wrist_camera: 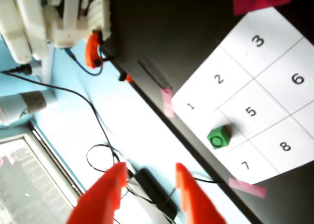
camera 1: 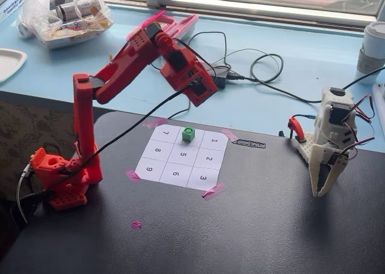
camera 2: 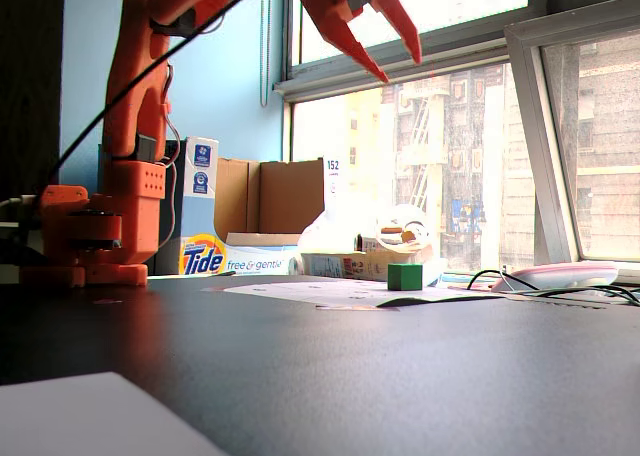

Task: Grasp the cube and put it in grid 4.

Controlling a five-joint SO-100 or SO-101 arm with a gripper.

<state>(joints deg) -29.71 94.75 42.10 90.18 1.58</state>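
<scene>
Cube (camera 1: 188, 134): a small bright green plastic block with a dark ring on top. It sits on the paper grid (camera 1: 157, 164), in the middle square of the far row, between the 7 and the 1.
Grid 4 (camera 1: 180, 138): that square should be number 4, but the cube hides the digit. So the cube looks to be in its spot already, and no gripper touches it.
Gripper (wrist_camera: 147, 184): red, hard plastic, with two pointed fingers. The fingers stand apart and hold nothing.
Which way: the cube is well below the gripper. In the wrist view it lies to the right of the fingers, inside the grid's edge. In the low fixed view the gripper (camera 2: 398, 64) hangs high over the cube (camera 2: 405, 275). To reach it, the arm would have to go down and forward.
Long side: the cube has none, all sides look the same.
Grid: flat white paper with thin lines, stuck down with pink tape (camera 1: 214, 190).
Table (camera 1: 271, 226): dark and smooth.
White arm (camera 1: 331, 145): stands well apart from the grid.
</scene>
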